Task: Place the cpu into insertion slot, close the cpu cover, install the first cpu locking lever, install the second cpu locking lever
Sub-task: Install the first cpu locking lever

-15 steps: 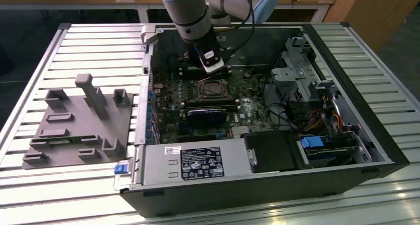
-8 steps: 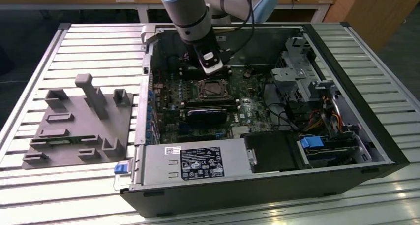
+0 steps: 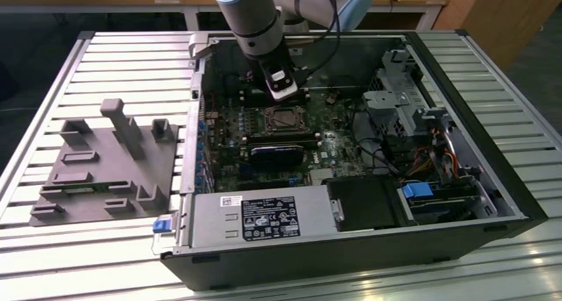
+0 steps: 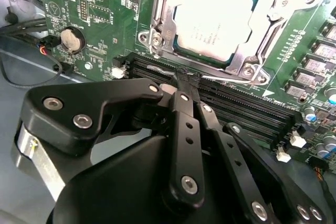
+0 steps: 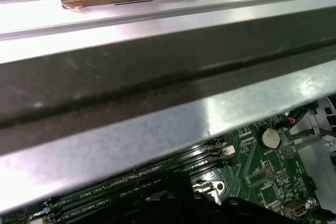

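I've got the arm reaching down from the top centre of the exterior view into the open case [image 3: 369,251], with the gripper [image 3: 283,87] hanging just above the slot [image 3: 266,120] in the middle of the board. In the second wrist view the cpu [image 4: 218,17] sits flat in the socket, silver top up, and the cover [image 4: 247,51] lies down over its edges. The jaws are drawn narrow: the gripper [image 4: 186,80] has its black tips together right at the thin lever [image 4: 231,79] that runs between the socket and the memory slots [image 4: 236,108]. I can't tell whether they pinch it or only press on it. At the exterior view's left a grey fixture [image 3: 105,163] sits on the slatted table [image 3: 131,64], well apart from the case.
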